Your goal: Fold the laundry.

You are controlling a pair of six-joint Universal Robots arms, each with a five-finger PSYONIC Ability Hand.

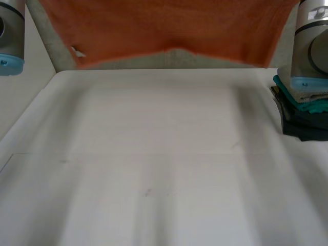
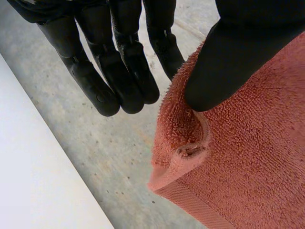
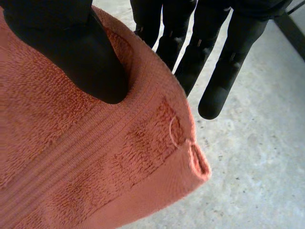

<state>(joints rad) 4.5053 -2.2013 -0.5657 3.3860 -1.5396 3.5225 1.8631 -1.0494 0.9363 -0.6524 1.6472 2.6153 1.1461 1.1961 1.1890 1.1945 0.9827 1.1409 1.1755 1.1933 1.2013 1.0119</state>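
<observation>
Hanging wide above the far edge of the white table (image 1: pixel 154 154), the orange towel (image 1: pixel 169 25) spans from arm to arm. At the left, the left arm (image 1: pixel 10 41) is raised. The left hand (image 2: pixel 119 76) pinches the towel's left corner, its thumb pressed onto the terry against a finger behind, the other fingers straight and clear of the cloth. At the right, the right hand (image 3: pixel 90 57) pinches the opposite corner likewise (the hem shows a loose thread loop). Below the right arm (image 1: pixel 312 46), a stack of folded laundry (image 1: pixel 305 115) sits on the table's far right.
</observation>
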